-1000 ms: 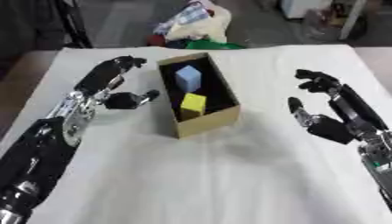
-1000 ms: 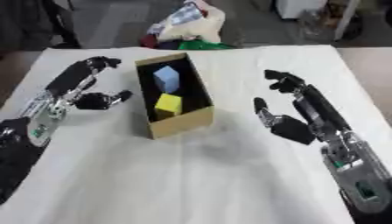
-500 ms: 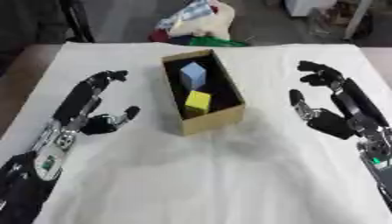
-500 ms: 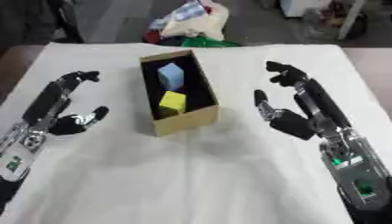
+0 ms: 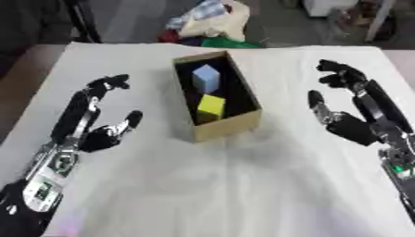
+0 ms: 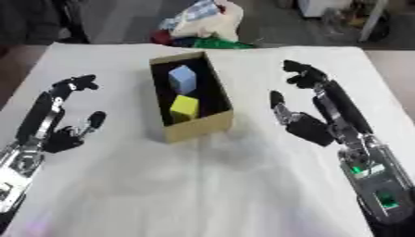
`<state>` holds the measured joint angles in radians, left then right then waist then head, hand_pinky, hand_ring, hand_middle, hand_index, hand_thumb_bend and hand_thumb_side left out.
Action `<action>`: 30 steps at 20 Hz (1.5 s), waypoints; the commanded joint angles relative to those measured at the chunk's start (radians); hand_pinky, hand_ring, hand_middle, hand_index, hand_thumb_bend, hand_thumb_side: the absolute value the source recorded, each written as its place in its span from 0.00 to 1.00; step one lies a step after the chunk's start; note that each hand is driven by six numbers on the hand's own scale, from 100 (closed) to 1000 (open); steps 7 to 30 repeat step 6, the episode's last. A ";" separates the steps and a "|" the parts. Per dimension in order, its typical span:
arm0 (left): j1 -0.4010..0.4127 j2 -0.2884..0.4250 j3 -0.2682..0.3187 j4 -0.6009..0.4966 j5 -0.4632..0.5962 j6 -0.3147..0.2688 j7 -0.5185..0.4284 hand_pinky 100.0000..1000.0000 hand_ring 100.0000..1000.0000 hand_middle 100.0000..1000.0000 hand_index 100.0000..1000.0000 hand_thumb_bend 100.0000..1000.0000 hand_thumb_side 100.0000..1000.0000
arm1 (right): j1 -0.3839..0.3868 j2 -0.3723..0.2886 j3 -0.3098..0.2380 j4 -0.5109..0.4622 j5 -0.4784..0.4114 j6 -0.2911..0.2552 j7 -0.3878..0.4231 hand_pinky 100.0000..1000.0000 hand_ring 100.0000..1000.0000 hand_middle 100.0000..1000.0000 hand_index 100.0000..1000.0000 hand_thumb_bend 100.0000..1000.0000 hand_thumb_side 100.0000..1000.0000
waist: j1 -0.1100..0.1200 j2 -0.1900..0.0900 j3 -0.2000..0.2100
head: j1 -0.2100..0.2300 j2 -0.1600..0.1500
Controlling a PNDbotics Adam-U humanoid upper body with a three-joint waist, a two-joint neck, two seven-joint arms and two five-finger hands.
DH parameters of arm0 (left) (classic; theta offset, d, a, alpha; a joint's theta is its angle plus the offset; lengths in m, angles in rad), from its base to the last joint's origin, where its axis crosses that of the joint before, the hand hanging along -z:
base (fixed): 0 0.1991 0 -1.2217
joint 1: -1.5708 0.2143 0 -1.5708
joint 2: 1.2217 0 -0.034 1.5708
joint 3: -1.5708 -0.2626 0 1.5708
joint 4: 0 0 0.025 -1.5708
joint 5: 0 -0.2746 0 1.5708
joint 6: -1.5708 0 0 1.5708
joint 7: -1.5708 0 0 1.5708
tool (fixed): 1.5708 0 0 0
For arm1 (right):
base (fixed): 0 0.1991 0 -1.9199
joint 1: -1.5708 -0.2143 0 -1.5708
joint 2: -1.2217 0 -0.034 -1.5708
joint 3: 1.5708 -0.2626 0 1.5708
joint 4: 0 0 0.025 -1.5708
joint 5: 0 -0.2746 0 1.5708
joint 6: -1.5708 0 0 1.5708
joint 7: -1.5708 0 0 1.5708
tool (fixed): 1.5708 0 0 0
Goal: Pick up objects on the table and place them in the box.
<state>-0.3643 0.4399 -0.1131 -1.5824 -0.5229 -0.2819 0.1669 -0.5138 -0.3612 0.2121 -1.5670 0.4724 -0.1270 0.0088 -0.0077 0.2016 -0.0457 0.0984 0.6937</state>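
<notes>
A brown cardboard box (image 5: 235, 126) stands in the middle of the white table, open at the top. Inside it lie a pale blue block (image 5: 206, 77) toward the far end and a yellow block (image 5: 211, 105) nearer me. My left hand (image 5: 91, 121) hovers open to the left of the box, palm facing it, holding nothing. On the right side my right hand (image 5: 350, 112) is also open and empty, palm turned toward the box. Neither hand touches the box.
A white cloth covers the table (image 5: 243, 194). Beyond the far edge lies a heap of bags and cloth in white, green and red (image 5: 212, 25). A dark chair (image 5: 32, 18) stands at the upper left.
My left hand has drawn back from the box toward the left and nearer me. The right hand has barely moved. The blocks stay in the box.
</notes>
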 commanded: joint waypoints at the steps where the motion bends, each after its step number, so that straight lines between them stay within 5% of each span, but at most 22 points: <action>1: 0.001 0.039 0.023 -0.104 0.190 0.058 -0.068 0.77 0.75 0.63 0.89 0.40 0.86 | -0.006 -0.004 -0.016 -0.026 -0.005 0.004 -0.014 0.78 0.78 0.84 0.94 0.05 0.64 | 0.002 -0.013 0.003 | -0.005 0.025; 6: 0.011 0.057 0.052 -0.166 0.344 0.106 -0.150 0.76 0.75 0.63 0.88 0.39 0.86 | -0.002 0.000 -0.020 -0.031 -0.003 0.007 -0.020 0.78 0.78 0.84 0.94 0.04 0.62 | -0.002 -0.013 0.002 | -0.010 0.046; 30: 0.011 0.057 0.052 -0.166 0.344 0.106 -0.150 0.76 0.75 0.63 0.88 0.39 0.86 | -0.002 0.000 -0.020 -0.031 -0.003 0.007 -0.020 0.78 0.78 0.84 0.94 0.04 0.62 | -0.002 -0.013 0.002 | -0.010 0.046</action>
